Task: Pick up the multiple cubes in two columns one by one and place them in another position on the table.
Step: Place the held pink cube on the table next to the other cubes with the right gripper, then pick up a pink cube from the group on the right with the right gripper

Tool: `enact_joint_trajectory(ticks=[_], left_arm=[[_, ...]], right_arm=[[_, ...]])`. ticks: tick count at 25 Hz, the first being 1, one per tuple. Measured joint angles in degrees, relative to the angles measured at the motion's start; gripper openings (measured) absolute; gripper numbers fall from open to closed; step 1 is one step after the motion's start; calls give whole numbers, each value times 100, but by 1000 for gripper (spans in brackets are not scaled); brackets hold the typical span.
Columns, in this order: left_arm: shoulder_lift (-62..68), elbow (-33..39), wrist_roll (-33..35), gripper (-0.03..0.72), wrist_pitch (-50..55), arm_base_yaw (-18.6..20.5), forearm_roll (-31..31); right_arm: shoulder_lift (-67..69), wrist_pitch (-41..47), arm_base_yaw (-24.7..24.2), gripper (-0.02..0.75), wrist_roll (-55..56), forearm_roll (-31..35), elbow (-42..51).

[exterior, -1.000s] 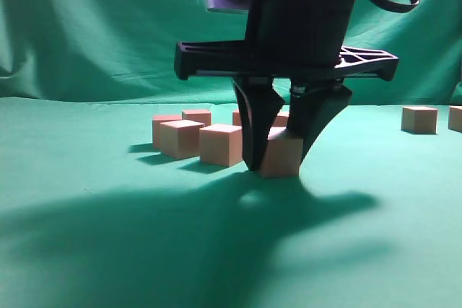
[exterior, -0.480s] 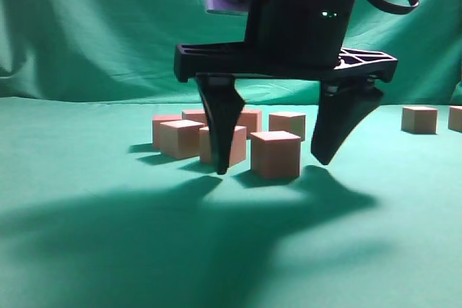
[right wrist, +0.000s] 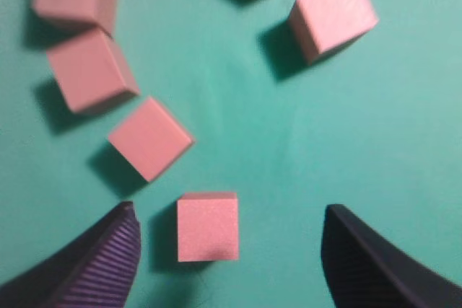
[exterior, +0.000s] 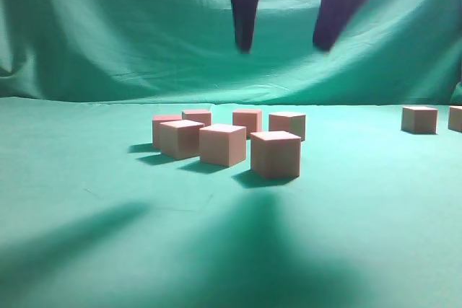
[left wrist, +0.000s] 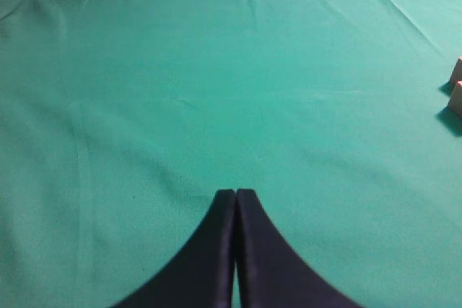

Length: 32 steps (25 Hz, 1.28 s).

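Cubes (exterior: 275, 154) sit seven clustered mid-surface (exterior: 86, 236) and two far right, so two await moving, judging by the empty right gripper (exterior: 283, 47) spread above; left gripper (left wrist: 235, 194) closed.

We see the L end effector (left wrist: 235, 200) low in frame, its two dark fingers (left wrist: 206, 250) pressed together, tips touching, nothing btwn them. Below: green cloth desk (left wrist: 216, 91), lightly wrinkled. At far R edge, corners of two pinkish cubes (left wrist: 456, 84), well apart from end effector, mostly cut off.
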Motion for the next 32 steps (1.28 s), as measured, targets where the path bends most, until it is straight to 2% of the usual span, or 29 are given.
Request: enact_joint_trajectory(ticks=[4, 5, 14, 21, 23, 25, 28, 32], left_arm=[[0, 0, 0, 0, 0, 0, 0], [0, 0, 0, 0, 0, 0, 0], [0, 0, 0, 0, 0, 0, 0], [0, 0, 0, 0, 0, 0, 0], [0, 0, 0, 0, 0, 0, 0], [0, 0, 0, 0, 0, 0, 0], [0, 0, 0, 0, 0, 0, 0], [0, 0, 0, 0, 0, 0, 0]], right_arm=[[-525, 675, 0, 526, -260, -89, -474], [-656, 838, 0, 486, -407, -148, -583], [-1815, 2342, 0, 501, -1118, -1157, -1040], [-2519, 2512, 0, 501, -1360, -2436, -735], [-2712, 2515, -140, 501, -1311, -2571, -454], [-2827, 2515, -491, 501, -1181, -2536, -125], [-2857, 2515, -1289, 501, -1138, -2150, 259], [-2857, 2256, -2649, 501, -1494, -1085, 603]])
